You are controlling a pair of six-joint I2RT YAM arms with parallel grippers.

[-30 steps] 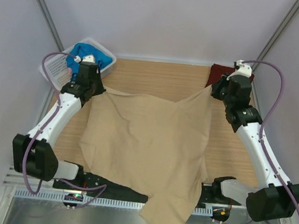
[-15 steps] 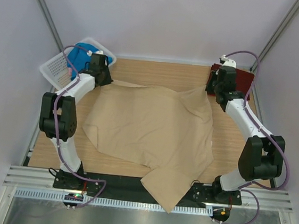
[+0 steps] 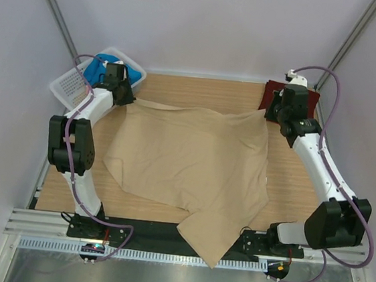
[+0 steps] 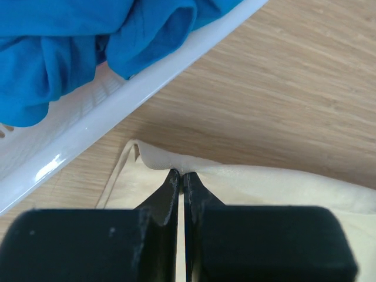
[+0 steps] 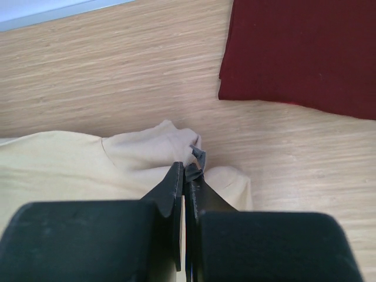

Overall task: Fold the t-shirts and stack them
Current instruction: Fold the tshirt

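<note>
The tan t-shirt (image 3: 193, 158) lies spread over the wooden table, its near end hanging over the front rail. My left gripper (image 3: 128, 99) is shut on the shirt's far left edge (image 4: 176, 170), a little above the table, beside the basket. My right gripper (image 3: 269, 113) is shut on the shirt's far right corner (image 5: 170, 147), well above the table. The folded maroon t-shirt (image 3: 290, 96) lies at the far right corner and shows in the right wrist view (image 5: 305, 53). The blue t-shirt (image 3: 115, 69) lies bunched in the basket (image 4: 70, 41). The pink t-shirt is barely visible inside the basket.
The white lattice basket (image 3: 69, 87) stands at the far left corner; its rim (image 4: 117, 111) is just beyond my left fingers. Grey walls close the back and sides. A black and metal rail (image 3: 150, 241) runs along the front edge.
Both arms lowered the shirt's far edge toward the table. The shirt slid back, less of it hangs over the front, and it lies flatter.
</note>
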